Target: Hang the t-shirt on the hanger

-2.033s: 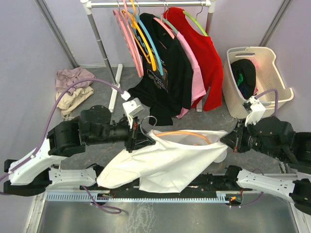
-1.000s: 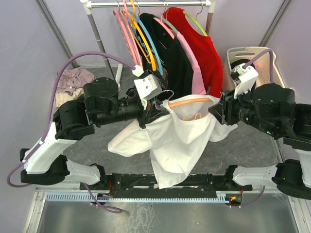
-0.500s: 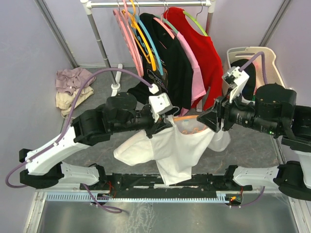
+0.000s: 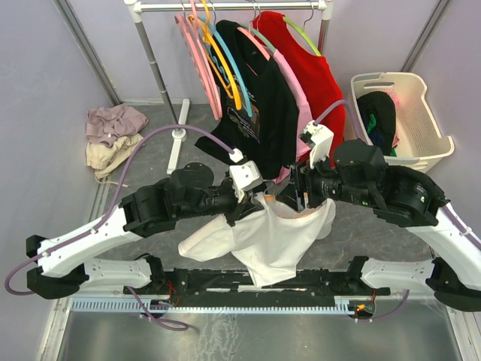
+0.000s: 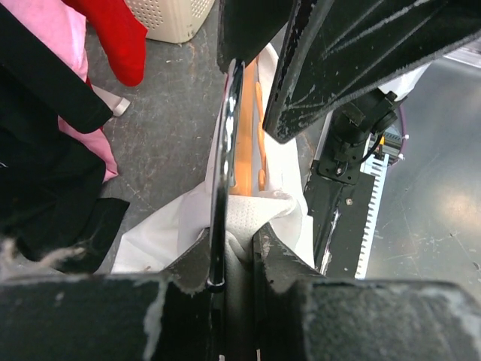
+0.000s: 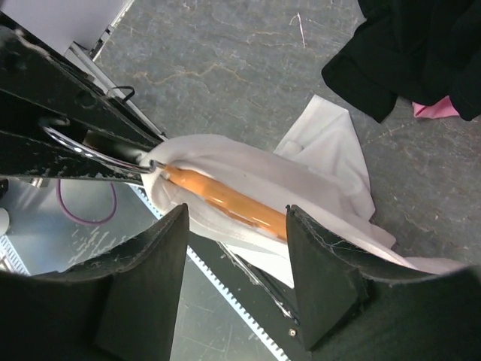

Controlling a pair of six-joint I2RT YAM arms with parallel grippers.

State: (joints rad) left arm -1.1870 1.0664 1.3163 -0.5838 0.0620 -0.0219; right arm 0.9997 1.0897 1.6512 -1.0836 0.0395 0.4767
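Two tools are meeting at the hanger (image 6: 229, 199), which is hanging in the air above the floor (image 6: 225, 45), in front of the rack (image 4: 225, 6), with the t-shirt (image 4: 274, 241) draped over it. Our left tool (image 4: 250, 197) is pinching the cloth beside the metal hook (image 5: 224, 150) between narrow jaws and carrying the whole load. Our right tool (image 6: 237, 226) is standing wide, its jaws straddling the cloth-covered orange arm and seemingly clear of it.

We are judging the step to be settling the shirt evenly on both shoulders. For that we are advising a steady, level hook while the right tool is easing any bunched cloth outward; a tilt could be letting the shirt slide off one end.

The right wrist view is showing us the gap between jaws and hanger, which the top view is hiding behind the arm. The top view is showing the shirt's full hang, with a fold trailing to the left, which neither wrist view is giving.
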